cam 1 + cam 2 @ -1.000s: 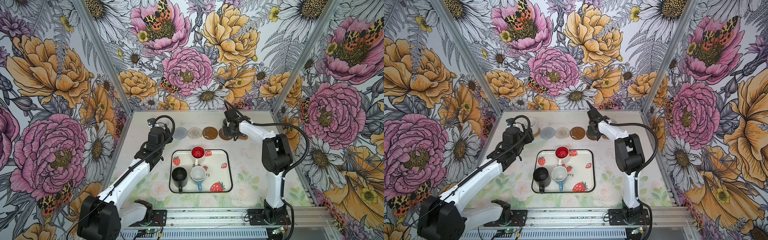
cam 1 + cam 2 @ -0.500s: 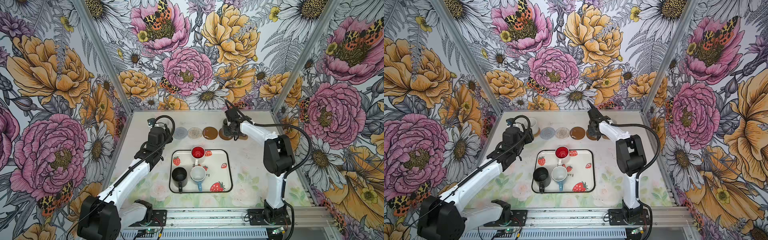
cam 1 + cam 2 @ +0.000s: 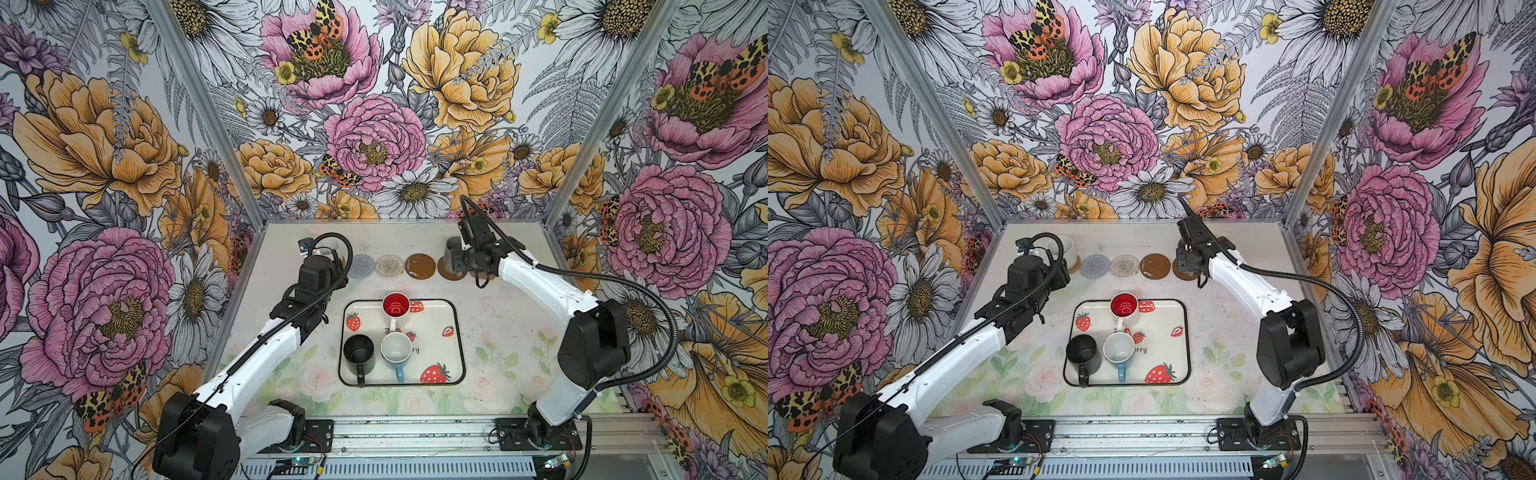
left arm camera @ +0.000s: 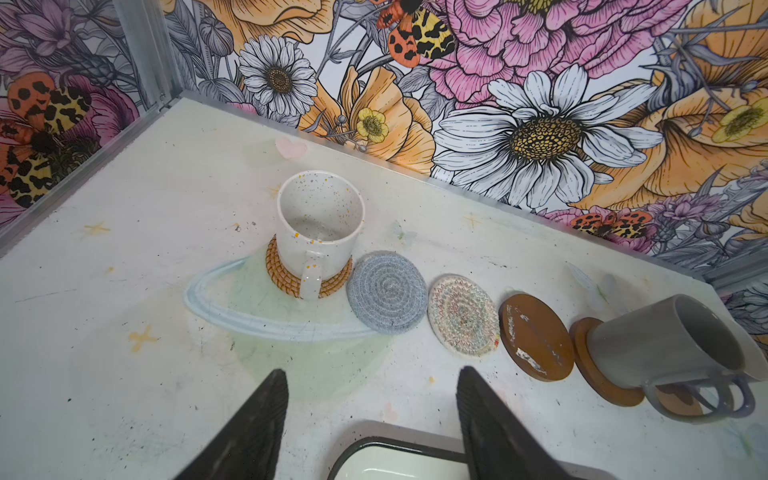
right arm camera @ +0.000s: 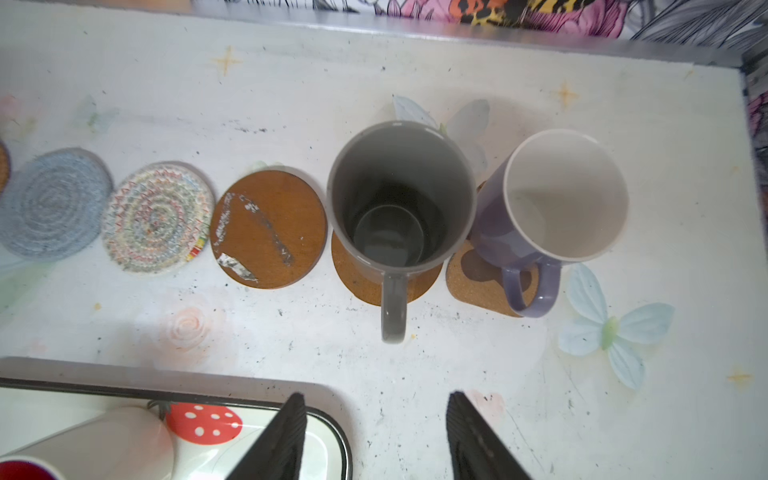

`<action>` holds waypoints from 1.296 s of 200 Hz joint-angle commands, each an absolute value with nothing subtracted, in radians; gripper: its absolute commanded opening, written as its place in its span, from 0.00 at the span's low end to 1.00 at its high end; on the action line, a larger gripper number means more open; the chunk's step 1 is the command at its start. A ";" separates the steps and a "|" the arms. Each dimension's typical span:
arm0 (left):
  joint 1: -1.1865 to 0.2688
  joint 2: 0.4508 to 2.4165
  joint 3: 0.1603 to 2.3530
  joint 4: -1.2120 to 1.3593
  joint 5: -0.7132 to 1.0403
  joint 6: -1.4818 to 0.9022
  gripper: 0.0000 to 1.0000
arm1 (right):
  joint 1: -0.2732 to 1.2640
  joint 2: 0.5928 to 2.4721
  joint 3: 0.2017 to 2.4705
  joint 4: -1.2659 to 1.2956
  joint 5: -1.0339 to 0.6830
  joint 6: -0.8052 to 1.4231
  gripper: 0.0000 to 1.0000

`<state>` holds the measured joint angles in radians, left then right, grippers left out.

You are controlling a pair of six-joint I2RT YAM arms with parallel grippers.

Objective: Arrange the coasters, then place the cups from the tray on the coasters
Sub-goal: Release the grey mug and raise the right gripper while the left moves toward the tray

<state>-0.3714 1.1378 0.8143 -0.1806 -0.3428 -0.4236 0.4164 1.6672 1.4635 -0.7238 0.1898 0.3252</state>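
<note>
Hovering near the grey mug [image 5: 399, 208], the right gripper [image 5: 376, 395] is holding fingers apart (empty). Left gripper [image 4: 372, 370] is gaping likewise.

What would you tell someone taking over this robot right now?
Left hand: open, empty. Right hand: open, empty.
Done: white mug on rattan coaster, grey mug on brown coaster, lavender mug on paw coaster.
To do: red-lined mug, black mug and blue mug wait on the tray; blue-grey coaster, beaded coaster and other brown coaster are bare.
</note>
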 commanded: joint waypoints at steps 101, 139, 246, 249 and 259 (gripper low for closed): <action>-0.546 1.042 1.014 -0.576 -0.291 -0.416 0.66 | 0.592 1.530 1.504 -0.544 0.265 0.452 0.56; -0.603 1.010 1.072 -0.765 -0.234 -0.445 0.66 | 0.594 1.482 1.344 -0.395 0.253 0.504 0.56; -0.868 1.037 1.221 -1.304 -0.100 -0.567 0.61 | 0.557 1.410 1.170 -0.309 0.241 0.509 0.59; -0.878 1.041 1.222 -1.315 -0.096 -0.571 0.61 | 0.556 1.412 1.169 -0.308 0.240 0.509 0.59; -0.915 1.049 1.219 -1.359 -0.086 -0.589 0.62 | 0.554 1.418 1.169 -0.304 0.235 0.509 0.59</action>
